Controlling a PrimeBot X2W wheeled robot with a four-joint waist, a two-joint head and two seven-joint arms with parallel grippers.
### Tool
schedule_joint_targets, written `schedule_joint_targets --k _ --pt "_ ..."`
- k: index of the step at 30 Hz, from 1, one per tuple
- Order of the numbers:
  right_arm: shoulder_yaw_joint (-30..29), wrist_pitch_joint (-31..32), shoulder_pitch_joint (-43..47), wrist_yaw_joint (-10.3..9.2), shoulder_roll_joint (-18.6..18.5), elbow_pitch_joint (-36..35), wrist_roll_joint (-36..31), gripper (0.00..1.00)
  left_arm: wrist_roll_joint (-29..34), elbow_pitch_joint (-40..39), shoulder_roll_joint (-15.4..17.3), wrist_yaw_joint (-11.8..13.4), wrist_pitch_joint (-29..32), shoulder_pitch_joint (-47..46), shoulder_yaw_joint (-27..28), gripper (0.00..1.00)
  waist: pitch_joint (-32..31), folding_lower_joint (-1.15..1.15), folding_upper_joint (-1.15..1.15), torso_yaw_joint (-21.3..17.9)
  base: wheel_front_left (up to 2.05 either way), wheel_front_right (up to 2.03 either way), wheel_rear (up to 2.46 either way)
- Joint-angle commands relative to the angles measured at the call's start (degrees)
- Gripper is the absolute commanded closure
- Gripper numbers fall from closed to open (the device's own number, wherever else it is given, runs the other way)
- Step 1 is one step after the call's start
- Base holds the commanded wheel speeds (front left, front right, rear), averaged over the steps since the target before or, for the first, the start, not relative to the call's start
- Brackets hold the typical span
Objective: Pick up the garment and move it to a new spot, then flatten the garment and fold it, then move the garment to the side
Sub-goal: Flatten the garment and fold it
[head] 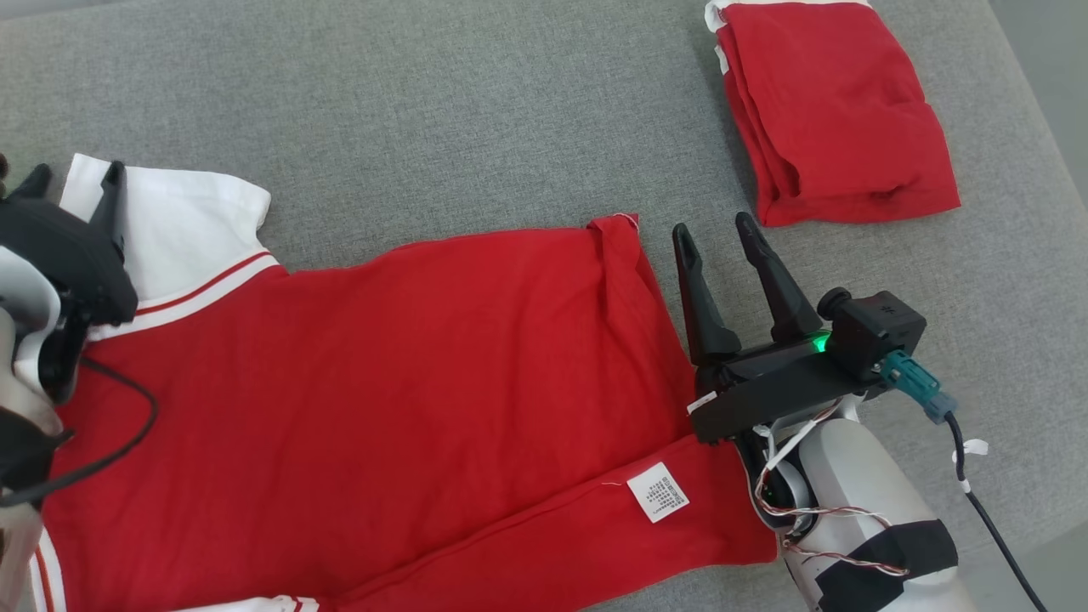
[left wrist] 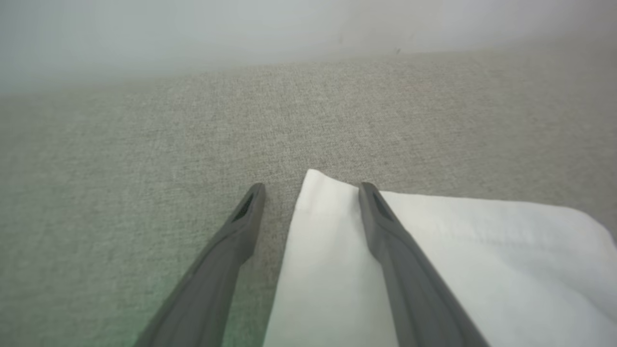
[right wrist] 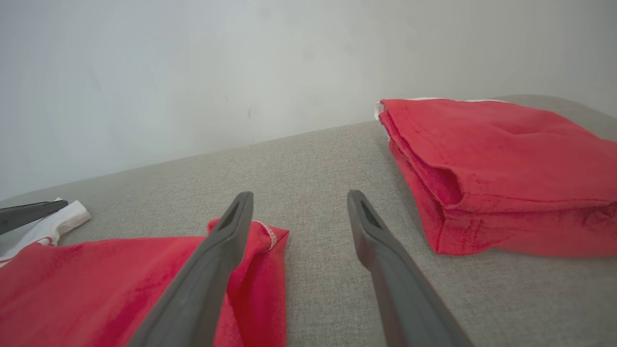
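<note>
2 garments (head: 408,357), likely limp and light; left end effector (left wrist: 312,189) at the spread one's sleeve (head: 195,229), right end effector (head: 714,228) beside its hem (head: 616,231), both gaping empty; pinch there.

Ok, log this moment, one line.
shirt: spread, unfolded | left gripper: open, at white sleeve | right gripper: open, beside hem | folded shirt: far right

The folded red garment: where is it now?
The folded red garment lies at the head view's upper right on the grey surface, apart from the spread red shirt, beyond the right gripper.
</note>
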Motion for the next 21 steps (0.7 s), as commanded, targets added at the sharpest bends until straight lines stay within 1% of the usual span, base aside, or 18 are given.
schedule_joint_targets --k 1,2,3,7,10,16,21 --pt "0.3 -0.2 0.6 0.12 0.1 -0.2 -0.1 0.0 -1.4 0.5 -0.6 0.1 0.3 -0.4 0.2 0.36 0.0 0.0 -0.01 0.0 0.0 0.0 0.0" --pt "0.4 -0.2 0.5 0.12 0.1 -0.1 -0.2 0.0 -2.8 0.9 -1.2 0.1 0.6 -0.4 0.8 0.75 0.0 0.0 -0.01 0.0 0.0 0.0 0.0" --pt "0.9 -0.2 0.0 0.12 0.1 0.5 -0.1 0.0 -4.2 1.6 -1.3 0.1 1.0 -0.8 0.5 1.0 0.1 0.0 -0.01 0.1 0.0 0.0 0.0" --pt "2.6 -0.2 -1.8 0.12 0.1 3.1 0.1 0.0 -4.3 1.8 -1.0 0.1 -1.1 -1.2 -1.4 1.0 -0.2 0.0 -0.01 0.7 0.0 0.0 0.0" --pt "3.8 0.4 -3.6 0.12 0.1 5.9 -0.3 0.0 -4.8 0.8 -1.6 0.1 -3.6 -1.2 -2.7 1.0 -1.2 0.0 -0.01 1.7 0.0 0.0 0.0" --pt "5.8 3.4 -7.1 0.12 -0.2 9.1 -1.9 0.0 -6.9 -1.4 -2.1 0.1 -6.7 -0.4 -5.8 1.0 -2.7 0.0 -0.01 4.1 0.0 0.0 0.0" --pt "6.5 7.9 -9.2 0.12 -1.2 11.6 -5.1 0.0 -8.3 -1.9 -2.7 0.1 -8.1 -0.5 -8.0 1.0 -3.3 0.0 -0.01 5.7 0.0 0.0 0.0"
